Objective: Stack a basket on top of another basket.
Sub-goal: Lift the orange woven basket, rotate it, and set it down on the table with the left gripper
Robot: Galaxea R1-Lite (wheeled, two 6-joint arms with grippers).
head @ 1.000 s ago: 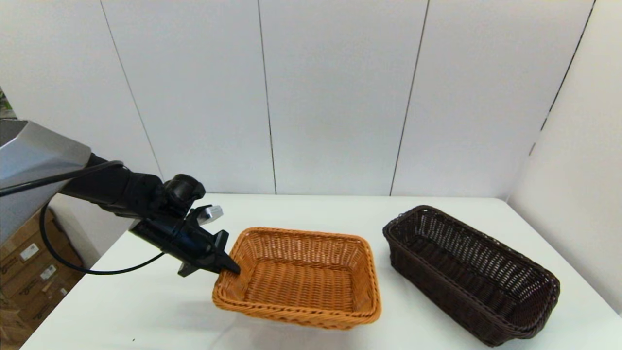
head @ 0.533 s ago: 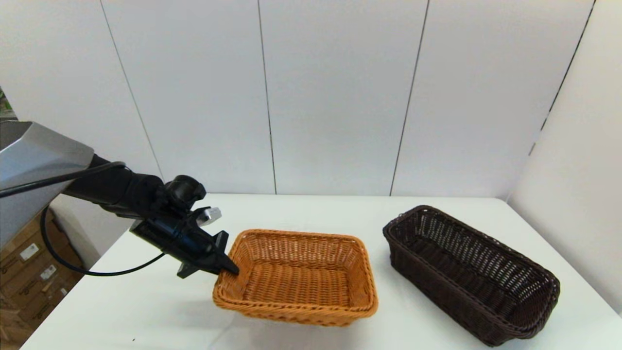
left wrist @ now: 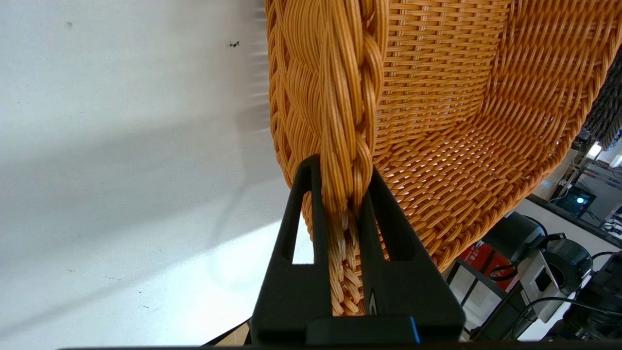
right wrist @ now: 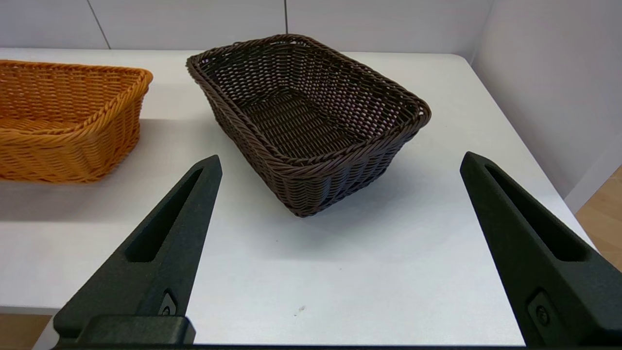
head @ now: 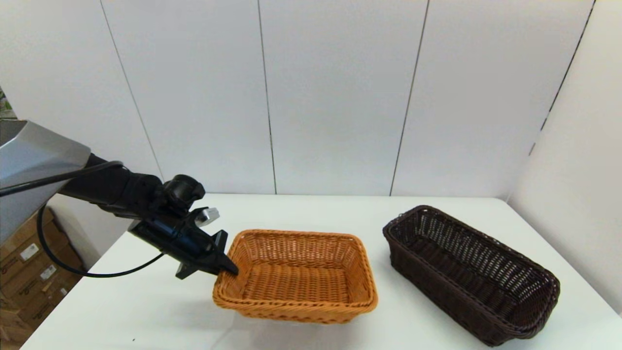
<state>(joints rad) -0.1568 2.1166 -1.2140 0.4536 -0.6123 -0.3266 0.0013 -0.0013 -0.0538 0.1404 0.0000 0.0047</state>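
Head view: you are looking at the left pincer (head: 227,267), which is clamping the braided rim of the orange-tan basket (head: 296,277) at the short end nearest it. The basket is extending away from the pincer toward the dark brown basket (head: 469,272), which is sitting well apart on the far side of the white desk (head: 427,330). The gripped end appears to be resting on the desk; whether the far end is touching it cannot be told. The right arm is not showing here.

Left wrist view: you are seeing both fingers (left wrist: 311,228) closing tightly on the rim braid (left wrist: 347,121), one inside the basket wall and one outside, with almost no gap remaining. The hold is covering only a short stretch of braid.

Right wrist view: you are seeing the right pincer (right wrist: 340,165) standing wide open and holding nothing, back at the near desk edge. The dark brown basket is lying ahead of it, between the finger lines, and the orange-tan basket is off to one side.

Hazards, as a judgement: a one-end grip is inviting the basket to swing or pivot about the fingers during transfer. The smooth braid may be slipping under that torque. A sagging far end could be catching the dark rim, shoving that basket toward the desk edge.
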